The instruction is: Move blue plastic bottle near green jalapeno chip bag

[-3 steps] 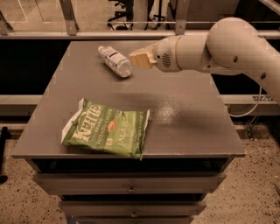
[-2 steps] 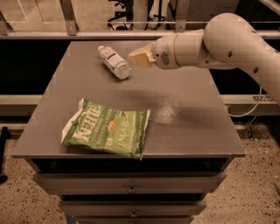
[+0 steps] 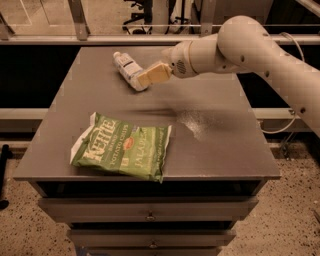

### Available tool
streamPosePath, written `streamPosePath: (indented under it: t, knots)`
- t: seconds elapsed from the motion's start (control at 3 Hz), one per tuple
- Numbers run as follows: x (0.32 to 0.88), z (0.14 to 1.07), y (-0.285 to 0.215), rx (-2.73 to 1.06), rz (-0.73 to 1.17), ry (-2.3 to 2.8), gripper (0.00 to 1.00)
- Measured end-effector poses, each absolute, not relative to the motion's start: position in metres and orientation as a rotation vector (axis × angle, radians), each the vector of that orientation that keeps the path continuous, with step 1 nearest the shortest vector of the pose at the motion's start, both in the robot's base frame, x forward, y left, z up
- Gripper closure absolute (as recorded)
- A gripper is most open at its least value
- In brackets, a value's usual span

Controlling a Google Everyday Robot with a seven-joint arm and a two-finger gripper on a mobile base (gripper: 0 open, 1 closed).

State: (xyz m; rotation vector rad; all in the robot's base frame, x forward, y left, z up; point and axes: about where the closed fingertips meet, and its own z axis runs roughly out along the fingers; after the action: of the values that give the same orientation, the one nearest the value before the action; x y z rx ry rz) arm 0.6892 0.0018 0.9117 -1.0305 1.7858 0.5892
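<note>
Barely started: your gripper is at the blue plastic bottle by the desk back edge, can't tell its grip, and the green jalapeno chip bag sits well apart near the front.

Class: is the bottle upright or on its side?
Lying down: the bottle lies flat on the table, cap toward the far edge; the gripper is at its other end.

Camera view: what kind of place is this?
Probably an office or lab: a grey drawer cabinet, chair wheels behind a railing, speckled floor. The gripper is by the blue plastic bottle.

Grey drawer cabinet, speckled floor
</note>
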Motion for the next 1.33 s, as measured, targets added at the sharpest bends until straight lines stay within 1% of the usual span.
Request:
streamPosePath:
  t: [0.67, 1.33]
  knots:
    - [0.725, 0.878, 0.001, -1.035, 0.484, 1.808, 0.00]
    - [0.753, 0.832, 0.024, -0.962, 0.369, 1.839, 0.00]
